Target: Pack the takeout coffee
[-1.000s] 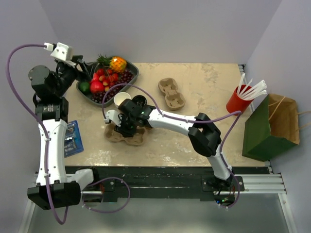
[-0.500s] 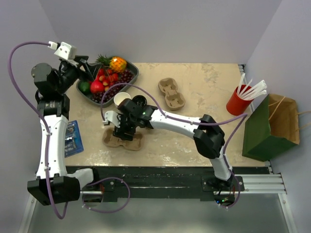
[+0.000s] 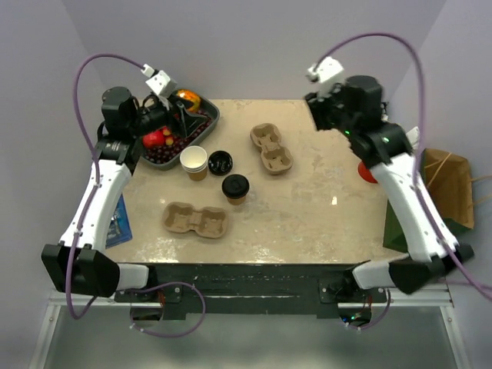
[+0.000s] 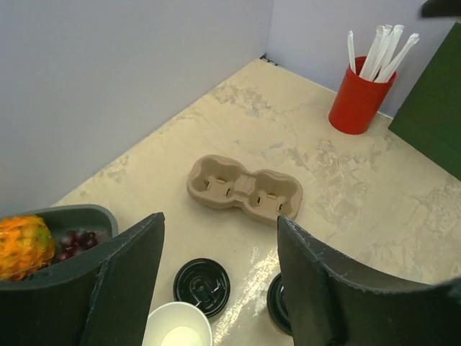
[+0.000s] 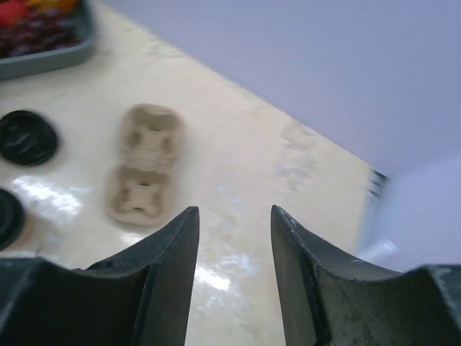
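1. both arms hang high above the table (image 3: 323, 223). the left gripper (image 4: 220, 223) is spread and empty by the fruit tray (image 3: 201, 123), and the right gripper (image 5: 234, 213) is also parted with nothing between its fingers, over the far right corner.
2. the right arm is swinging away to the right; a stack of empty cups stands upright with a spare lid (image 3: 221, 162) lying flat just beside it.
3. done well, capping a cup means taking the lid by its rim, holding it level, centring it over the mouth and pressing evenly. the light paper wall would likely tip or crush under a skewed push.
4. the lidded cup (image 3: 235, 187) stands upright near the table's middle, between the near carrier (image 3: 195, 219) and the far carrier (image 3: 271, 148). neither it nor the stack sits in a carrier, and the green bag (image 3: 419, 215) is well apart at the right edge.
5. the cups are small, of kraft-tan paper, white inside, with round black lids.
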